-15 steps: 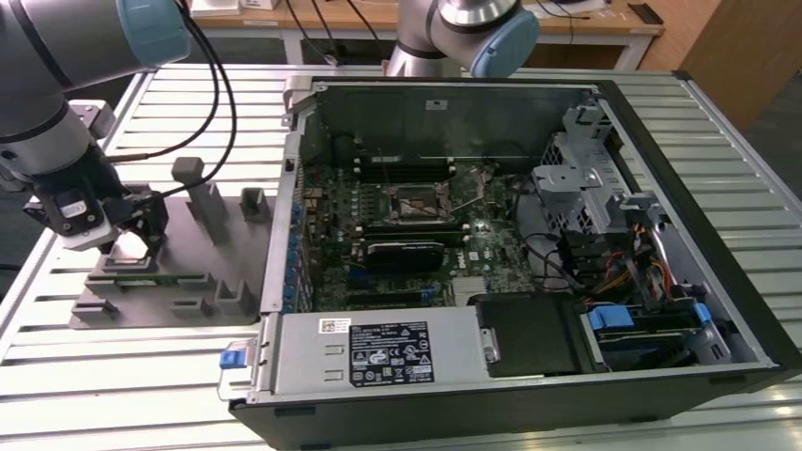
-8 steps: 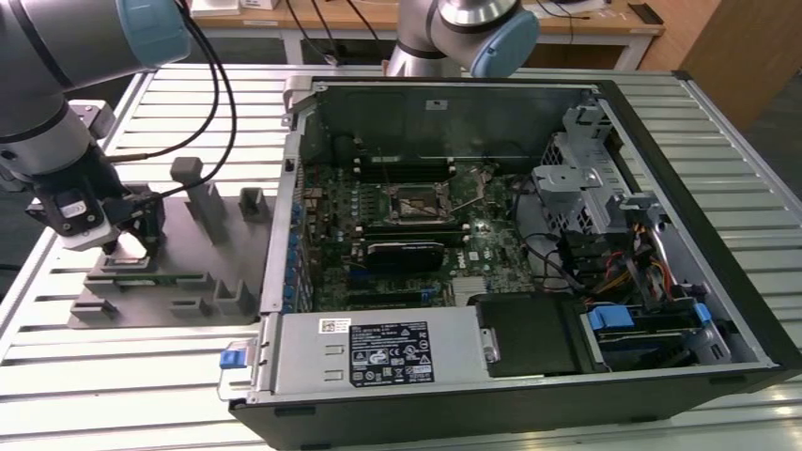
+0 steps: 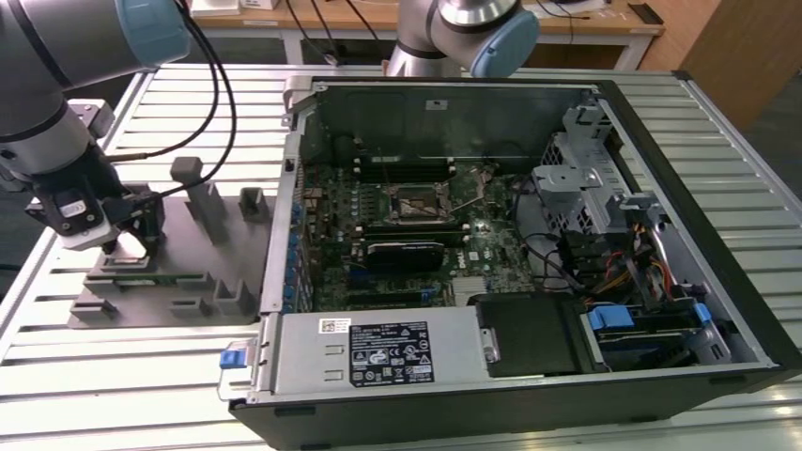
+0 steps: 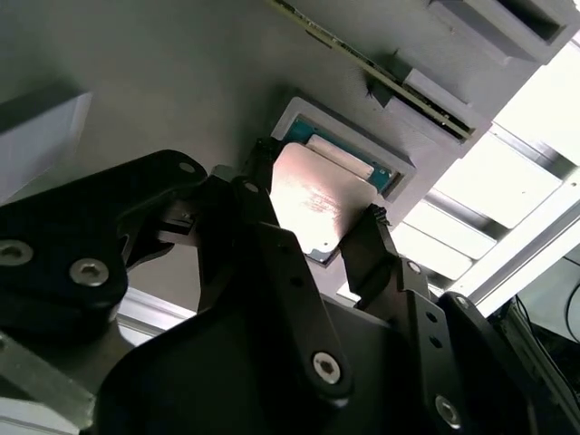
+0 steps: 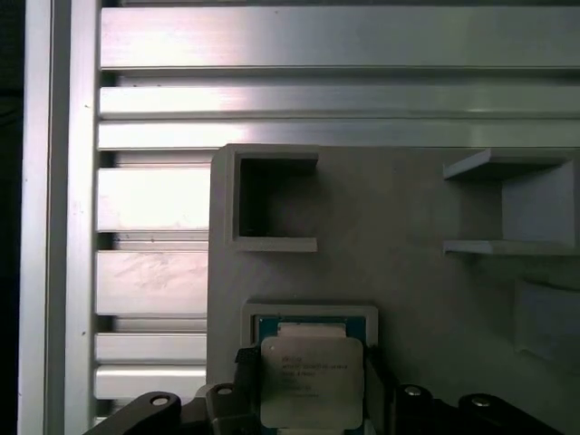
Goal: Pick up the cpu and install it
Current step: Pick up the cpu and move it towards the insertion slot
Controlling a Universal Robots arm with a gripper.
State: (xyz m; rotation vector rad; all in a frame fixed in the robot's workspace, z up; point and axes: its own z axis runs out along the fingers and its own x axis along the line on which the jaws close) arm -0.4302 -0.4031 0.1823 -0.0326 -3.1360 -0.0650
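At nine o'clock from the big black open computer case (image 3: pixel 701 282), in the exterior view, the grey robot arm (image 3: pixel 51 122) reached down over a flat grey plastic tray (image 3: pixel 150 291). The tray lay on the silver slatted metal counter (image 3: pixel 126 376).

The small square cpu with the shiny silver top (image 4: pixel 313 204) (image 5: pixel 311 381) was in the tray's little square pocket with the pale rim (image 4: pixel 344 127) (image 5: pixel 308 313). In both wrist views, the black jaws were pinching the cpu, one on each side, touching two edges that faced each other. I could not tell if the chip lay in the pocket or hung just above it.

The square black-framed socket (image 3: pixel 411 205) sat in the middle of the green board inside the case, well apart from the chip, at about three o'clock from it.

This looked like the picking-up step. To do it well, I think the jaws should squeeze gently and evenly, so the thin chip does not bend or slip. The chip should stay flat and come straight up, so no corner catches on the pocket's rim. Going slowly would help keep it from tipping.
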